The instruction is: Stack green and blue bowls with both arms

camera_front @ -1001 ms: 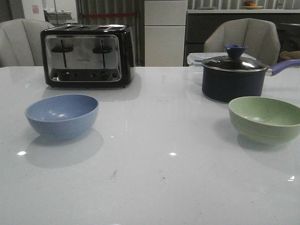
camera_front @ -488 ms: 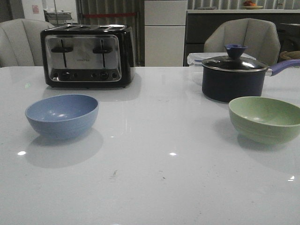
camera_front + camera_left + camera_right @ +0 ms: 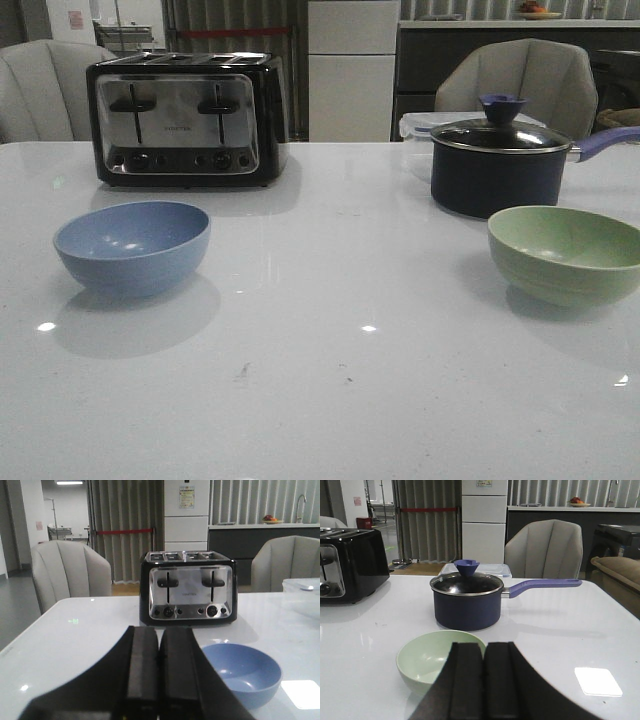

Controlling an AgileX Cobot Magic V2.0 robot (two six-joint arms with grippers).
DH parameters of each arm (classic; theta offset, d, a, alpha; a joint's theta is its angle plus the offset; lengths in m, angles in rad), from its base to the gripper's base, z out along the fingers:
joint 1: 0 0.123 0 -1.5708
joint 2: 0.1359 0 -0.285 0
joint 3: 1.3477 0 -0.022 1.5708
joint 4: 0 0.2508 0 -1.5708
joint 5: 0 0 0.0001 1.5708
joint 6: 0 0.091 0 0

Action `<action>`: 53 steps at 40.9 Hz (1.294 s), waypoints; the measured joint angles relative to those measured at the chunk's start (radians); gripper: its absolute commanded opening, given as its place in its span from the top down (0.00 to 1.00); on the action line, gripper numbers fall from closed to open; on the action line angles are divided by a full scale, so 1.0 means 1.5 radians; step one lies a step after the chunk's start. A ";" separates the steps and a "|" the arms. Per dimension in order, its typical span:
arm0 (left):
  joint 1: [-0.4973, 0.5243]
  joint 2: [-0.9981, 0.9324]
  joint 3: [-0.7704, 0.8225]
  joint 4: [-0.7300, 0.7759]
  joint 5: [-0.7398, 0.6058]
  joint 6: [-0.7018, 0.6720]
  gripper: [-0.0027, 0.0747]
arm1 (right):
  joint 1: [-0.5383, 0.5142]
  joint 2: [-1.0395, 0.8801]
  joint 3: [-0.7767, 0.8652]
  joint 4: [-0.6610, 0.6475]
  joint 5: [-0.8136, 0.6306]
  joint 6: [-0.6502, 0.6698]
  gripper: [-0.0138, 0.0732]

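Observation:
The dusty blue bowl stands upright and empty on the left of the white table. It also shows in the left wrist view. The pale green bowl stands upright and empty on the right, and shows in the right wrist view. Neither arm shows in the front view. My left gripper is shut and empty, short of the blue bowl and beside it. My right gripper is shut and empty, and its fingers hide part of the green bowl's near rim.
A black and chrome toaster stands behind the blue bowl. A dark navy lidded saucepan with a long handle stands right behind the green bowl, a clear lidded box behind it. Chairs stand beyond the table's far edge.

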 measured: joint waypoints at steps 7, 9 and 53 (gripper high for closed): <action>0.000 0.000 -0.074 0.000 0.008 0.000 0.85 | 0.000 0.000 -0.077 0.000 0.031 0.000 0.81; 0.000 0.000 -0.122 0.000 0.028 0.000 0.85 | 0.000 0.000 -0.121 0.000 0.056 0.000 0.81; 0.000 0.368 -0.394 -0.015 0.433 0.000 0.84 | 0.000 0.421 -0.423 0.000 0.492 0.000 0.78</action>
